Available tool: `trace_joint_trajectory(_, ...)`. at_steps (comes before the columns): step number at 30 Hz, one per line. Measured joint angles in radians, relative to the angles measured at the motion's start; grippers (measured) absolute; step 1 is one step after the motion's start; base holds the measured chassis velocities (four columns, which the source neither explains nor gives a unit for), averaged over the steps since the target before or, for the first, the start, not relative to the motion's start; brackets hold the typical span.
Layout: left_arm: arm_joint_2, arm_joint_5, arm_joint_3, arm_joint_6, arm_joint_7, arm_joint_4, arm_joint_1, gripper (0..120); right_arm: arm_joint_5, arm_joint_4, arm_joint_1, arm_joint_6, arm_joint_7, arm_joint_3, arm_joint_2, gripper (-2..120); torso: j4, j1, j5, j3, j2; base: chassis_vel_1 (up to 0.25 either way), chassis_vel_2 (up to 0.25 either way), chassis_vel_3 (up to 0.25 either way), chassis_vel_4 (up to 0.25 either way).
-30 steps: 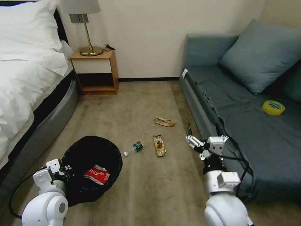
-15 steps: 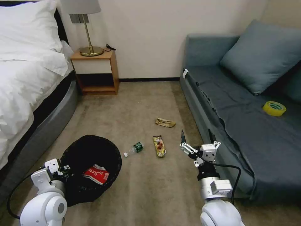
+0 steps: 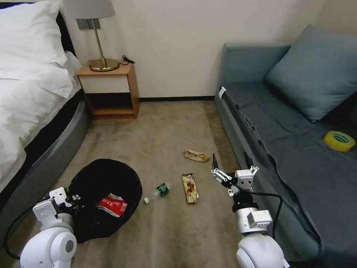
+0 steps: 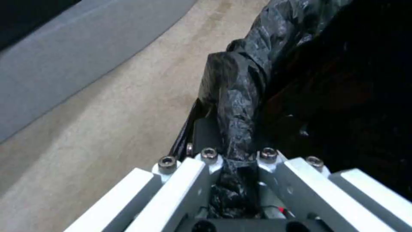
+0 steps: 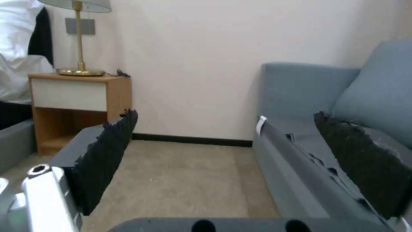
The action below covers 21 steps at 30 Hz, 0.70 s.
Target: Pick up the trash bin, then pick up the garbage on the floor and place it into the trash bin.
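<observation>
Swinging in from the sofa side, the right gripper point(image 3: 230, 160) now hangs lower and nearer the floor's middle than a second ago, its jaws spread wide and empty; the whole scene has also slid a little in the head view, so the camera itself has shifted. In the right wrist view both dark pads point(image 5: 107, 151) stand far apart with carpet, wall and part of the sofa between them.

Just beside it, toward the bin, lies the brown-gold snack wrapper point(image 3: 189, 183), and farther that way the small bottle point(image 3: 158, 191). Beyond the gripper, the crumpled tan wrapper point(image 3: 197, 155) rests near the sofa point(image 3: 282, 156).

The left gripper point(image 4: 234, 180) is clenched on a fold of the black liner, holding the trash bin point(image 3: 100, 197) at its near rim. A red-and-white snack wrapper point(image 3: 111, 204) already lies inside.

Judging by position, the brown-gold wrapper looks the likely next pick. To do it well, the claw should point down, straddle the wrapper across its narrow width, and press lightly into the carpet before closing, since flat foil slips easily. The bin should be held steady meanwhile.
</observation>
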Motion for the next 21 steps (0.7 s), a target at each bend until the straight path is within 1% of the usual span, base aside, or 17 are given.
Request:
trace_joint_trajectory(12, 0.000, -0.001, -0.007, -0.001, 0.000, 0.002, -0.002, 2, 0.004, -0.019, 0.015, -0.002, -0.001, -0.009, -0.004, 100, -0.0001, 0.000, 0.0001, 0.000, 0.000, -0.150, 0.153, 0.156, -0.138)
trace_joint_trajectory(16, 0.000, -0.001, -0.008, -0.002, 0.000, 0.003, -0.002, 2, 0.036, -0.038, 0.046, -0.008, -0.001, -0.020, -0.013, 100, -0.0001, 0.000, 0.0002, 0.000, 0.000, -0.100, 0.091, 0.104, -0.096)
trace_joint_trajectory(17, -0.001, -0.001, -0.008, -0.002, 0.000, 0.004, -0.002, 2, 0.058, -0.047, 0.062, -0.023, 0.000, -0.029, -0.019, 100, -0.0001, 0.000, 0.0001, 0.000, 0.000, -0.061, 0.071, 0.030, -0.032)
trace_joint_trajectory(19, -0.001, -0.001, -0.008, -0.002, 0.000, 0.007, -0.003, 2, 0.139, -0.071, 0.106, -0.089, 0.020, -0.061, -0.045, 100, -0.0001, 0.000, 0.0001, 0.000, 0.000, 0.000, 0.000, 0.000, 0.000)
trace_joint_trajectory(20, -0.002, -0.001, -0.009, -0.002, 0.000, 0.007, -0.003, 2, 0.165, -0.077, 0.119, -0.109, 0.029, -0.071, -0.051, 100, 0.0000, 0.000, 0.0001, 0.000, 0.000, 0.000, 0.000, 0.000, 0.000)
trace_joint_trajectory(21, -0.002, -0.001, -0.009, -0.002, 0.000, 0.007, -0.003, 2, 0.165, -0.077, 0.119, -0.109, 0.029, -0.071, -0.051, 100, 0.0000, 0.000, 0.0001, 0.000, 0.000, 0.000, 0.000, 0.000, 0.000)
